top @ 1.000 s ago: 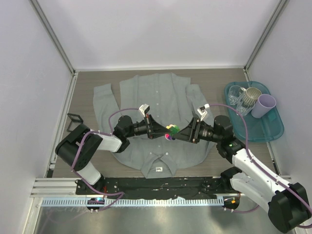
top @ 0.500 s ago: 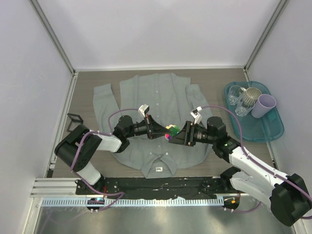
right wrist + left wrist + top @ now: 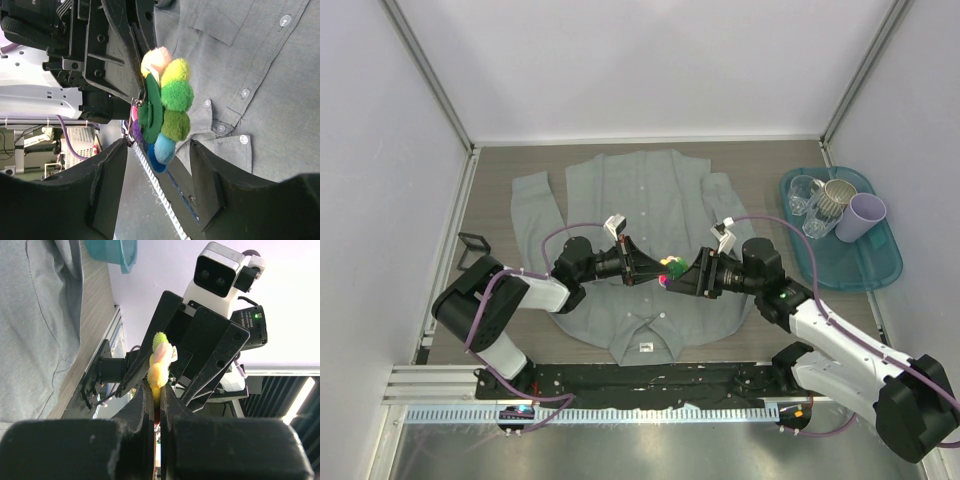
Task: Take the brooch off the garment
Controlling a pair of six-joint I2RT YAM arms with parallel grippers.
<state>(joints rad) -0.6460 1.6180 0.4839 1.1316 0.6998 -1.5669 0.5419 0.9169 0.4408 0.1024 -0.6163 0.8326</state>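
Brooch (image 3: 165,107) pompoms face the right wrist camera; left wrist shows it edge-on, pinched in left tool (image 3: 156,392); right tool (image 3: 156,146) gapes wide.

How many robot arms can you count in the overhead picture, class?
2. The left arm comes from the lower left, the right arm from the lower right; both reach the brooch over the garment.

brooch (image 3: 167,110): pompoms pink, yellow, green, olive, light blue, blue; green backing. shirt (image 3: 640,195): plain grey, white buttons (image 3: 285,20). tray (image 3: 872,266): teal.
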